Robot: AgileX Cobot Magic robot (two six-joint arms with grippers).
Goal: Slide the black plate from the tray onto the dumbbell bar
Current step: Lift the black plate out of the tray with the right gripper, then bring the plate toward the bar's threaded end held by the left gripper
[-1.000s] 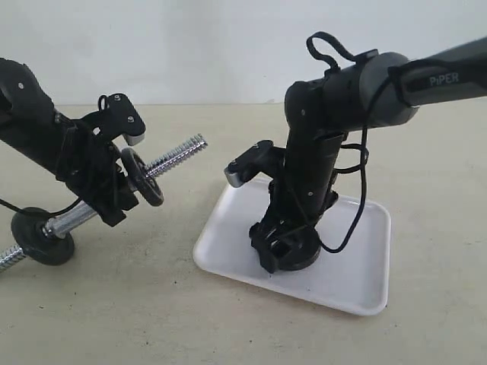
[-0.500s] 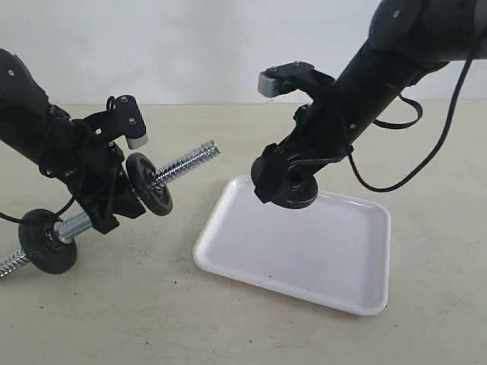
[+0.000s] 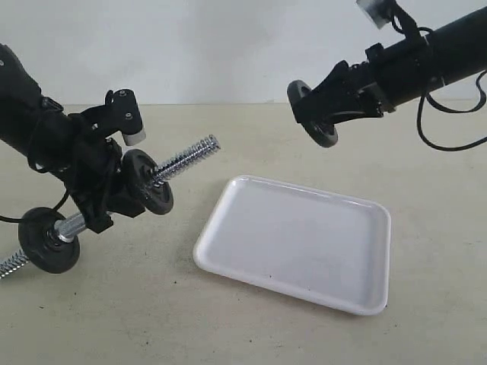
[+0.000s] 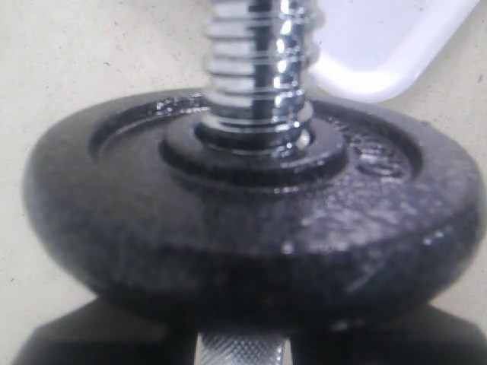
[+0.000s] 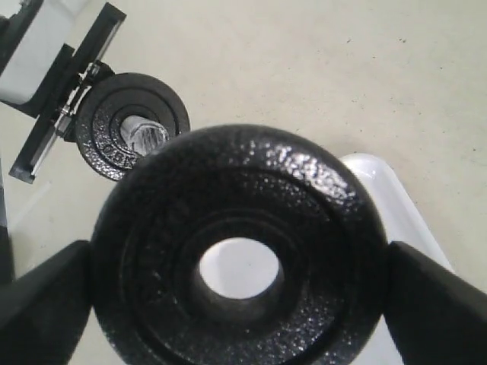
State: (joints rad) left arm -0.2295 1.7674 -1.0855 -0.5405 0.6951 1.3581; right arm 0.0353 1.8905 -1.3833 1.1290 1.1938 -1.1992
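Up and away from the tray [image 3: 304, 228] went the right gripper [image 3: 318, 110]: a second earlier it was pressed down on the tray's floor, and by this moment it hung high at the far right, well above the table. Its fingers [image 5: 46, 304] were clamped on opposite edges of the black plate [image 3: 310, 114], which stood on edge with one face turned left toward the bar. The tray lay bare, so the pick-up looked finished and the carry-over was in hand.

At the left, the left gripper [image 3: 106, 201] was closed round the dumbbell bar [image 3: 183, 158], holding it tilted so that its threaded end rose toward the right. One disc [image 3: 148, 182] already sat on the bar just beside that gripper, and another [image 3: 47, 239] sat lower at the bar's near-left end.

Seen from the right wrist, the hole of the held plate [image 5: 240, 251] showed only the white tray behind it, while the bar's tip [image 5: 144, 135] lay off to one side. My judgement is that hole and thread still needed lining up, and that the plate stayed well apart from the bar's free end, so the sliding itself was not yet begun.
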